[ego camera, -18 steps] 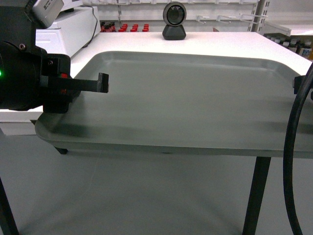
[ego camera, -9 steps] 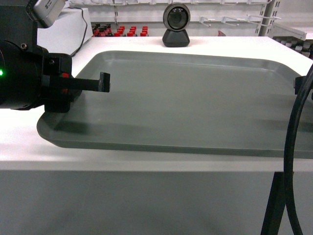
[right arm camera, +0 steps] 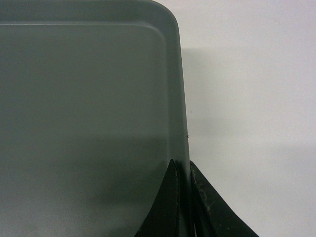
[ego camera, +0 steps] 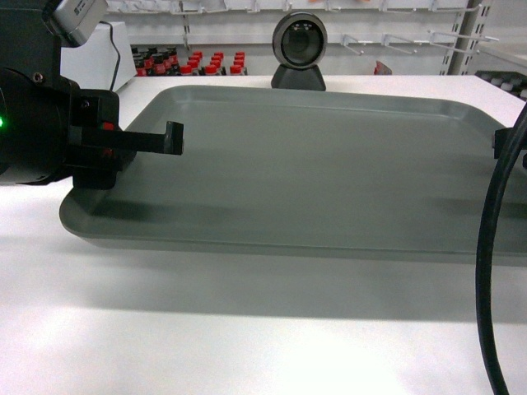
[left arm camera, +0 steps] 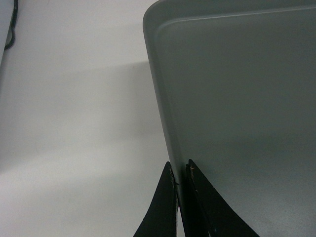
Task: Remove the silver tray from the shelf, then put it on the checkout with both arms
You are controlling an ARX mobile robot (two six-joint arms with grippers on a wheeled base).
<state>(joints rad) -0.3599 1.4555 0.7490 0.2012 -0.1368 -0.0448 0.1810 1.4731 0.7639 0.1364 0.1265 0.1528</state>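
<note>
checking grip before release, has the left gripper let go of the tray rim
No, the left gripper is pinched on the silver tray rim.

- The table is a plain white flat top filling the near and middle part of the head view.
- The silver tray spans most of the table's width; a dark shadow runs on the white top along its near edge, and whether it rests flat cannot be told.
- A black round webcam stands on the table at the far edge, just behind the tray's far rim.
- Bare white tabletop shows left and right of the tray in the wrist views.
</note>
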